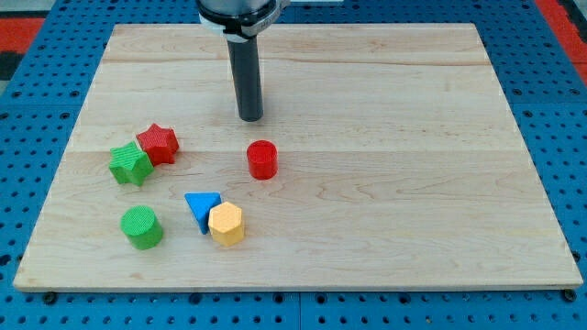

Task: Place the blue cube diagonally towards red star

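The red star (158, 143) lies at the view's left, touching a green star (130, 164) just below-left of it. The only blue block is a triangular one (201, 208) at the lower middle, touching a yellow hexagonal block (226, 224) on its lower right. No blue cube shape can be made out. My tip (250, 118) is at the upper middle, above and a little left of a red cylinder (262, 159), touching no block. It is well above the blue block and to the right of the red star.
A green cylinder (142, 227) stands at the lower left, below the green star. The wooden board (413, 183) lies on a blue perforated table (37, 110).
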{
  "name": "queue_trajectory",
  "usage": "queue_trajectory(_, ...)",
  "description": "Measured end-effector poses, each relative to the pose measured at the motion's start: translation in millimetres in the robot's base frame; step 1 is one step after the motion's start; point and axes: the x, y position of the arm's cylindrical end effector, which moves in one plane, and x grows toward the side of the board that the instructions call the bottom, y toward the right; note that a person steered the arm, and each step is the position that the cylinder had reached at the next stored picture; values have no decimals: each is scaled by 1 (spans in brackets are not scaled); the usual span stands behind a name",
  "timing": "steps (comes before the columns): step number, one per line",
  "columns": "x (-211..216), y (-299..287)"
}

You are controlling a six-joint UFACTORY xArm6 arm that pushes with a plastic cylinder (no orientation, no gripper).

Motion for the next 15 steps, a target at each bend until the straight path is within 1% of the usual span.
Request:
queue_trajectory(1,0,1)
queue_trajectory(2,13,12)
queue_trajectory(3,18,15)
queue_trajectory(4,-1,47)
queue_trajectory(5,-17,60)
queue_trajectory(6,-31,10)
queue_trajectory(7,-35,-52)
queue_trajectory(8,-46,-91)
queue_trajectory(10,-10,-110)
queue_trajectory(11,-5,-132)
queue_trajectory(12,-8,-166)
queue_trajectory(13,12,-171)
queue_trajectory(14,-2,-186)
queue_trajectory(15,-29,-184)
